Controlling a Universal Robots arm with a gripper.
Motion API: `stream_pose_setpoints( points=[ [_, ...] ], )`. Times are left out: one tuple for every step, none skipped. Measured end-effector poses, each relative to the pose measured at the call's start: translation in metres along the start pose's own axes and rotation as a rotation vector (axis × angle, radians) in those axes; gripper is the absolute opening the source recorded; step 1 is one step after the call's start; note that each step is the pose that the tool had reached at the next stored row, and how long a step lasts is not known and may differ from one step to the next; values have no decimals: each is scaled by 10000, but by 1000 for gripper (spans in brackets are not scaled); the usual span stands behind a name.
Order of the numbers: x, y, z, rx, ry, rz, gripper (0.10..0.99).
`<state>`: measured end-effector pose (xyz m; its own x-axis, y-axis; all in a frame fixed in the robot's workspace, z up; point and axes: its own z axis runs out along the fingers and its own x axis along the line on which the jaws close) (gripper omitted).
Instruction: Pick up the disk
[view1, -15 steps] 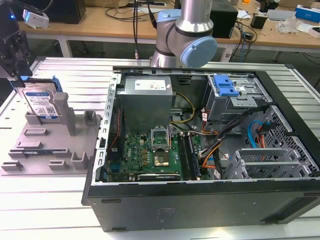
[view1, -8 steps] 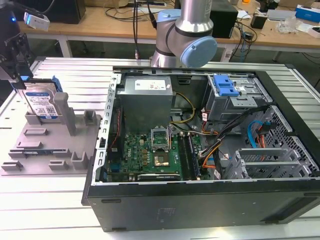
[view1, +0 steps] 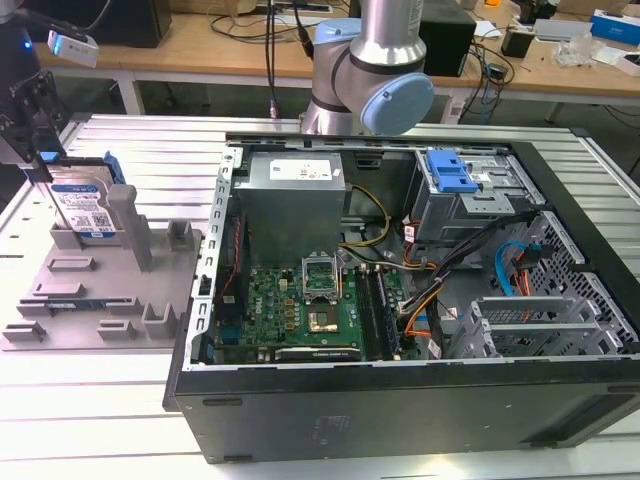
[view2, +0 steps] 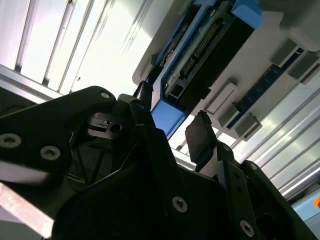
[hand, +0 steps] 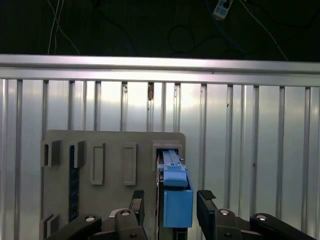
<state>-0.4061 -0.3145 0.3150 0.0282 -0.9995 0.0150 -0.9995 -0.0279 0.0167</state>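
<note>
gripper is hovering at the upper left of the exterior view, above the far end of the grey fixture plate. disk is standing on edge in a slot of that plate with its label facing the camera, and a tall grey post is rising just beside it. In both wrist views the fingers are straddling the disk's blue rail, one on each side. The first wrist view is showing a gap at each finger, so the jaws are spread and aren't clamping anything. The disk is sitting in the plate, not lifted. The open computer case is taking up the centre and right of the exterior view, well apart from the gripper.
</note>
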Motion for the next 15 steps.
stream_pose_setpoints(
  points=[
    [0,-1,4,1,0,1,541],
    [0,-2,16,1,0,1,541],
    [0,-2,21,0,0,0,541],
    [0,-2,25,0,0,0,541],
    [0,-2,31,0,0,1,541],
    [0,-2,36,1,0,0,541],
    [0,-2,40,1,0,0,541],
    [-1,-2,45,1,-1,0,541],
    [0,-2,50,1,0,0,541],
    [-1,-2,59,1,0,0,541],
    [-1,-3,64,0,0,-1,541],
    [-1,-3,72,0,0,-1,541],
    [-2,-3,78,0,-1,-1,541],
    [-2,-3,81,0,-1,-1,541],
    [-3,-3,86,1,0,-1,541]
  ],
)
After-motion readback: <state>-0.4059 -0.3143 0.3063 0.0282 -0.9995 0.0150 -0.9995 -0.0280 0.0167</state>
